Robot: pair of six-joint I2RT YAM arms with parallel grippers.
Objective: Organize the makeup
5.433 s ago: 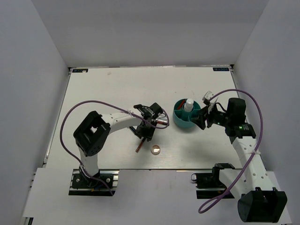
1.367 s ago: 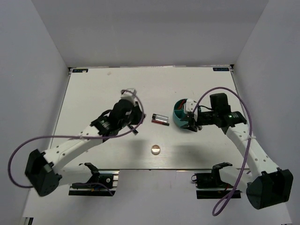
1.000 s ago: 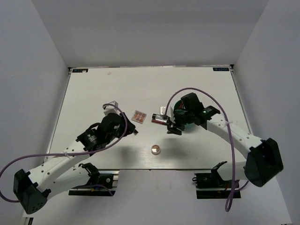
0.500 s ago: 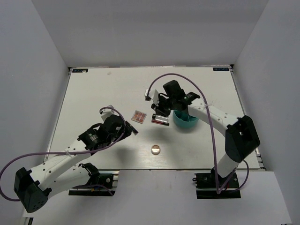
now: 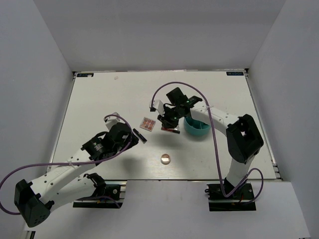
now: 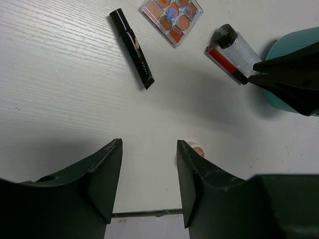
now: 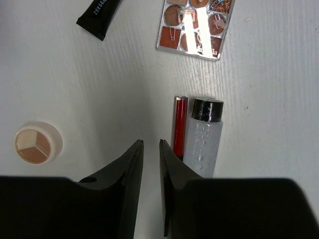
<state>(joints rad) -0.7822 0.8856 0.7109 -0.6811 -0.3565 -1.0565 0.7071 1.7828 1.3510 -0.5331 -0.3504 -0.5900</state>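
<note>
The makeup lies mid-table: a square pinkish palette [image 5: 147, 123], a black tube [image 5: 140, 135], a red pencil [image 5: 170, 130] beside a clear black-capped bottle [image 5: 172, 125], and a small round compact [image 5: 165, 159]. My right gripper [image 5: 165, 122] hovers over the red pencil [image 7: 179, 124] and bottle [image 7: 203, 142]. Its jaws are almost together with nothing between them [image 7: 148, 149]. My left gripper [image 5: 132, 140] is open and empty [image 6: 148, 149], above the table short of the black tube [image 6: 132, 48] and palette [image 6: 172, 20].
The teal round container [image 5: 198, 127] stands right of the bottle, under the right forearm; it also shows in the left wrist view [image 6: 294, 47]. The compact [image 7: 36, 143] lies near the table's front edge [image 5: 164, 179].
The right arm swung left from the teal container to over the pencil and bottle. The left arm rose and moved left. The palette and black tube now lie uncovered on the table.
</note>
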